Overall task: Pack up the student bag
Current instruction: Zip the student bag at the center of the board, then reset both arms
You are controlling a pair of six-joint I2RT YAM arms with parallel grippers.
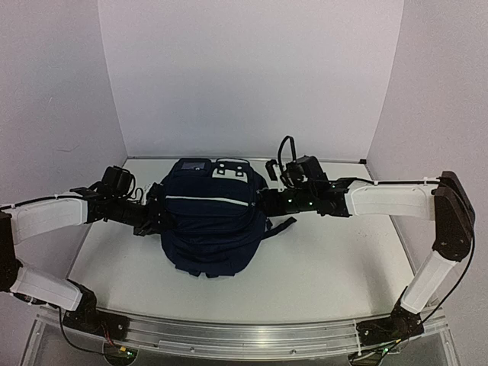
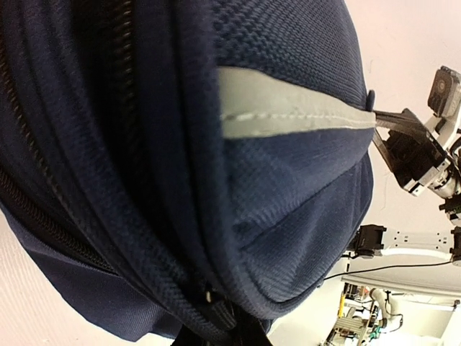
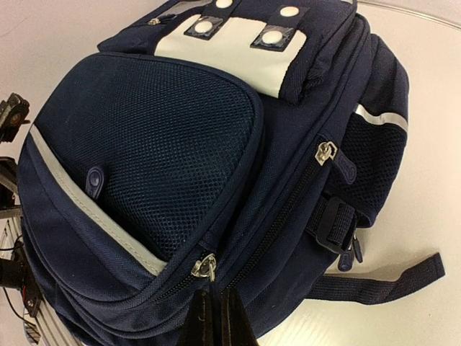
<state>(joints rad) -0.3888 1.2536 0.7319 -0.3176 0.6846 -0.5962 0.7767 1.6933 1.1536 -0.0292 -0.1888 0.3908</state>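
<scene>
The bag [image 1: 206,236] lies at the middle of the table [image 1: 328,259], its base toward the near edge and its white patch [image 1: 230,169] toward the far edge, so its long axis runs near to far. The two arms reach in from either side and flank it about midway along that axis. The left gripper [image 1: 152,212] presses against the bag's left flank with its jaws together; the left wrist view is filled with navy fabric and zip seams, so what it pinches, if anything, cannot be told. The right gripper [image 3: 214,321] meets the right flank, jaws together, its tips directly below a zip pull [image 3: 204,267] – whether the tab is clamped is not clear. Judgement: the right gripper is nearer the pull, and that zip track runs down and to the left in the right wrist view, away from the patch end – any pull should follow that line.
</scene>
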